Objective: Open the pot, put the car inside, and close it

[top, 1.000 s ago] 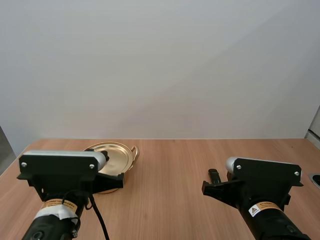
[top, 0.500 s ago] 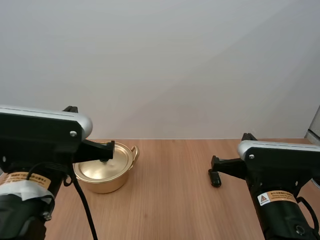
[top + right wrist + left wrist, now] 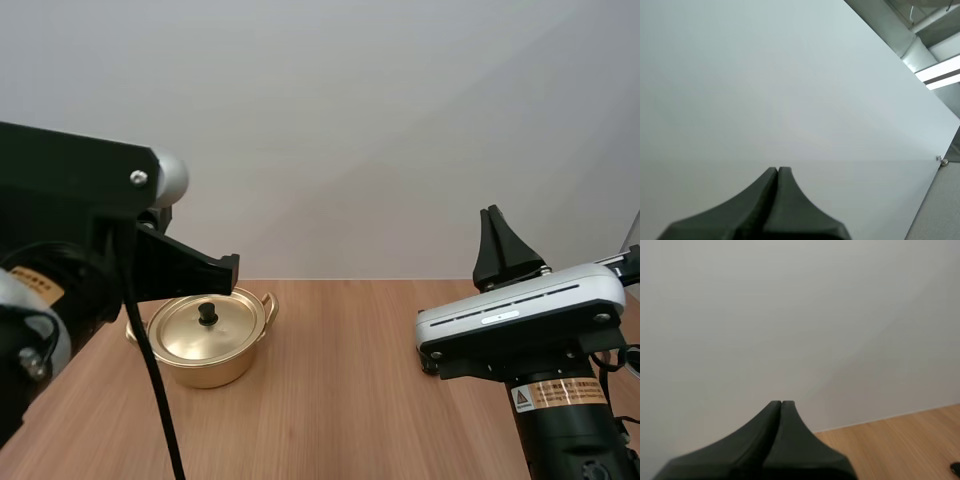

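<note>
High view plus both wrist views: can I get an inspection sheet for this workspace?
Surface: wooden table, light brown.
Job's things: gold pot on my left arm's side, lid on; small dark thing on the wood, possibly the car, too cut off to tell.
Clutter: nothing seen.
End effectors: left end effector shut on nothing, above the table; right end effector shut on nothing, pointing upward.
Cables: nothing seen beyond the robot's own.
Surroundings: plain pale wall behind the table.

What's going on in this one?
Nothing is being handled yet. The gold pot sits on the table with its lid on. Both arms are lifted clear of the table, and the left gripper and right gripper are both shut on nothing.
</note>
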`<state>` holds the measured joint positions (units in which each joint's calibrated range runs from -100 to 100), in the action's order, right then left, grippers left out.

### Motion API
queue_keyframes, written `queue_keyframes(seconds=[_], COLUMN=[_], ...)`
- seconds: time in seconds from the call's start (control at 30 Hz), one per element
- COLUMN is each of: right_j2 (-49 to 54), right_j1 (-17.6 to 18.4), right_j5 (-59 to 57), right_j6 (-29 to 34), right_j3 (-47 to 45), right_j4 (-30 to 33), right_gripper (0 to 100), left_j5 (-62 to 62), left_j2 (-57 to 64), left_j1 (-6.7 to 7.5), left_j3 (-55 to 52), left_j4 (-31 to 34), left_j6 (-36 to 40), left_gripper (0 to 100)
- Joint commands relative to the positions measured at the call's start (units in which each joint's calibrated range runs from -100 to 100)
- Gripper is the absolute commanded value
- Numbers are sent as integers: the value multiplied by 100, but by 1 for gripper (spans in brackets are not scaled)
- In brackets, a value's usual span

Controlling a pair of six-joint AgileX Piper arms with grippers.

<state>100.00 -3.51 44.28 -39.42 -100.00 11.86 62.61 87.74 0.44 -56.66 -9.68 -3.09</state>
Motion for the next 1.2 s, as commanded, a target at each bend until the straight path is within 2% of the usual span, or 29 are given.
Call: queue_keyframes(seconds=[0.0,0.1,0.2,0.33,0.47,0.57,0.73,0.8,0.9,1.0,1.17], right_j2=[0,0,0,0,0,0,0,-6,-308,-777,-1413], right_j1=[3,3,3,3,3,3,3,3,3,3,3], right_j5=[-1161,-2397,-4475,-6729,-8092,-8973,-9322,-9278,-9244,-9244,-9165], right_j6=[-404,-394,-361,-231,-231,-231,-106,-4,187,477,495], right_j3=[0,217,664,1214,1523,1713,2070,2204,2304,2360,2397], right_j4=[-2,-2,-32,-575,-1035,-1254,-1875,-2433,-2898,-2926,-2926], right_gripper=[0,0,0,0,0,0,0,0,0,0,0], left_j5=[793,1010,1326,1552,1278,968,886,866,853,853,911], left_j2=[-790,-1507,-2249,-3153,-3683,-4038,-4440,-4488,-4488,-4521,-4817], left_j1=[-1,-10,-48,-55,-57,-147,-350,-370,-370,-370,-370], left_j3=[291,566,845,1037,1083,1100,1100,1100,1100,1100,1100], left_j4=[-79,-57,-16,21,189,438,331,225,150,136,136], left_j6=[-260,-373,-373,-373,-313,-109,-97,-97,-70,-117,-142], left_gripper=[0,0,0,0,0,0,0,0,0,0,0])
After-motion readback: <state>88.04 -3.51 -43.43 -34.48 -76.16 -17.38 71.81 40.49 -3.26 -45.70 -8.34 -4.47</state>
